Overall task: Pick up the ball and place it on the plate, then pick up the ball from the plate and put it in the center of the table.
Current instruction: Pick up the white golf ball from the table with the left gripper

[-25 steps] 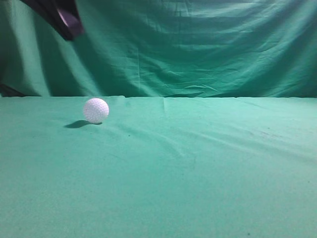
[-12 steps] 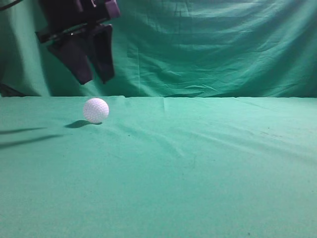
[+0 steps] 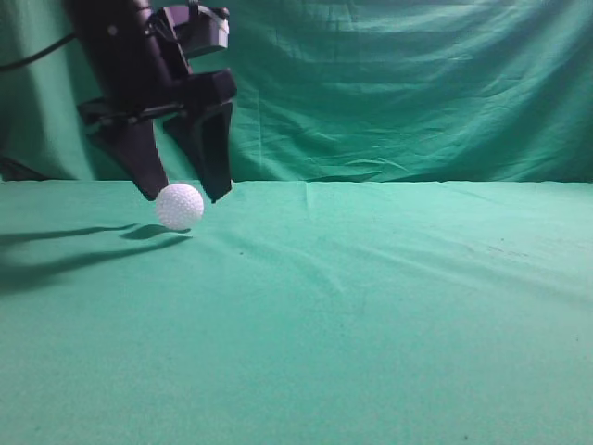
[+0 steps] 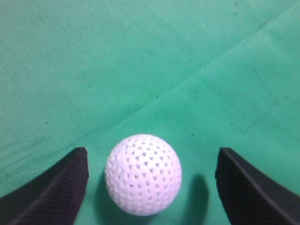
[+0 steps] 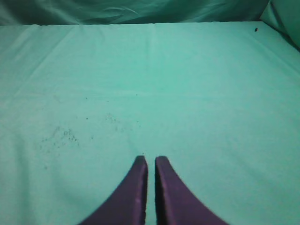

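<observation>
The ball (image 3: pixel 179 206), white and dimpled, rests on the table (image 3: pixel 371 306) of green cloth at the left. My left gripper (image 3: pixel 184 190) is open and hangs over it, one black finger on each side of the ball. In the left wrist view the ball (image 4: pixel 143 174) lies between the open fingers (image 4: pixel 151 180), nearer the left finger, touching neither. My right gripper (image 5: pixel 150 161) is shut and empty above bare cloth; it does not show in the exterior view. No plate is in view.
A draped green cloth backdrop (image 3: pixel 398 83) stands behind the table. The left arm casts shadows (image 3: pixel 56 255) on the cloth at the far left. Faint dark specks (image 5: pixel 61 136) mark the cloth in the right wrist view.
My left gripper has come down from the upper left, open, and now straddles the ball. The ball has not moved.
</observation>
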`<action>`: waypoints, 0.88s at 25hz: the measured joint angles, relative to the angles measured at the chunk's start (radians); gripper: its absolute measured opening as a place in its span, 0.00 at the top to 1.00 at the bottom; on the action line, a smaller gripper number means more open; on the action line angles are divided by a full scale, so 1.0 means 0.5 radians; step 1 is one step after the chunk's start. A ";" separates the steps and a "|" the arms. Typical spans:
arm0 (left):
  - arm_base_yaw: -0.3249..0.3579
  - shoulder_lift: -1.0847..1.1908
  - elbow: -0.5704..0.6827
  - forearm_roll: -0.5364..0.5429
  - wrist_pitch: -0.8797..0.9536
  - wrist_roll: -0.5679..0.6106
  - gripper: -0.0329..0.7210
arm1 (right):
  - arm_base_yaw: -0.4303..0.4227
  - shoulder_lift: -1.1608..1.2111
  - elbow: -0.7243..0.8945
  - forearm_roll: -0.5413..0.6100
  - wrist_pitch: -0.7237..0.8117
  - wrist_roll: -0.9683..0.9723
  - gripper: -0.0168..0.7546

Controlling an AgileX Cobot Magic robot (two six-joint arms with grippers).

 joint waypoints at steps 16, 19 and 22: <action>0.000 0.079 0.000 0.027 -0.058 0.000 0.55 | 0.000 0.000 0.000 0.000 0.000 0.000 0.92; 0.000 0.079 -0.015 0.027 -0.018 0.000 0.55 | 0.000 0.000 0.000 0.000 0.000 0.000 0.92; 0.000 0.031 -0.057 0.040 0.104 -0.078 0.55 | 0.000 0.000 0.000 0.000 0.000 0.000 0.92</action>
